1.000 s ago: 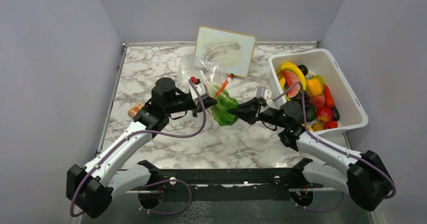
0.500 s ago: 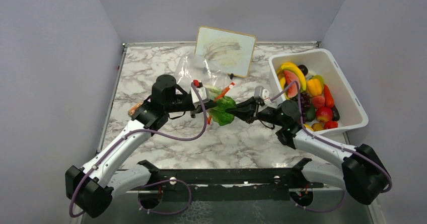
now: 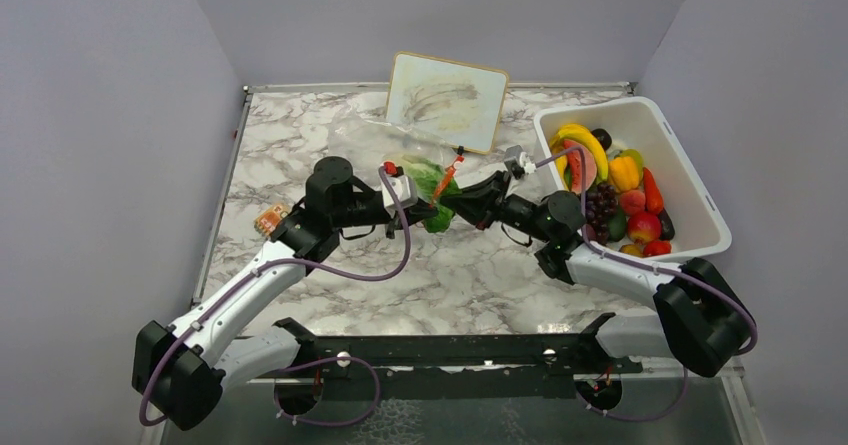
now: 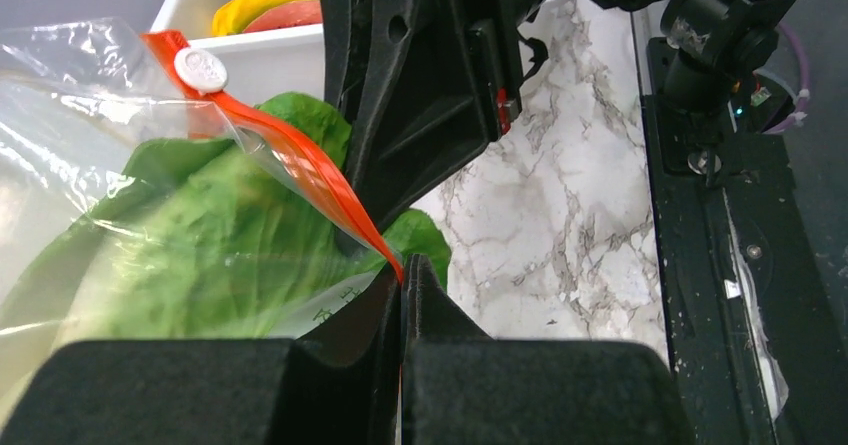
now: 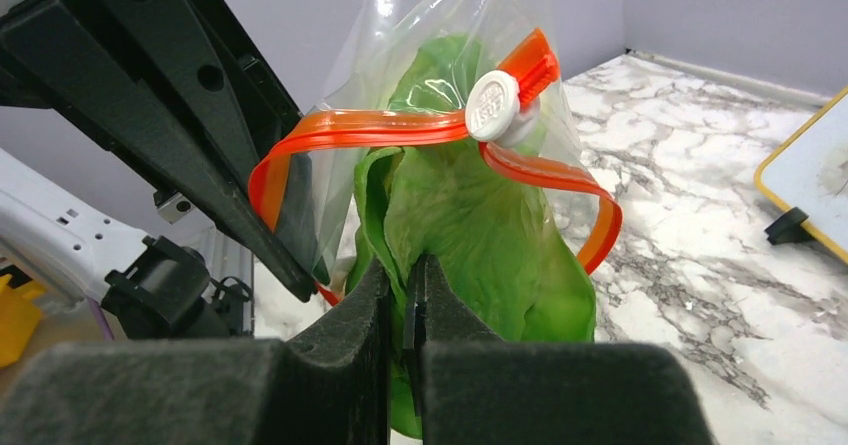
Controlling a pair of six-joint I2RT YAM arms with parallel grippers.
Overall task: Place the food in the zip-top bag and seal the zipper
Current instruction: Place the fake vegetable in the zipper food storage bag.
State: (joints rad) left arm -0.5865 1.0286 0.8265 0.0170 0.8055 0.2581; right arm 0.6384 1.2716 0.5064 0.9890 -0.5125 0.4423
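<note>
The left end effector [image 4: 402, 275] was clenched on the red-orange zipper [image 4: 290, 160] at one side of the bag's mouth. The right end effector [image 5: 408, 277] was clenched on the green lettuce [image 5: 480, 235]. The leaf sat partly inside the clear zip-top bag [image 4: 70, 75], which hung between the two arms above the desk [image 3: 450, 285]. The mouth was pinched at one point only — if the lettuce went deeper, the thin film could fold and the strip could slip out of the left grip. The leaf could also catch on the white slider [image 5: 492, 105]. More food lay in the white tub [image 3: 690, 180] — the bag might become too crowded to seal.
</note>
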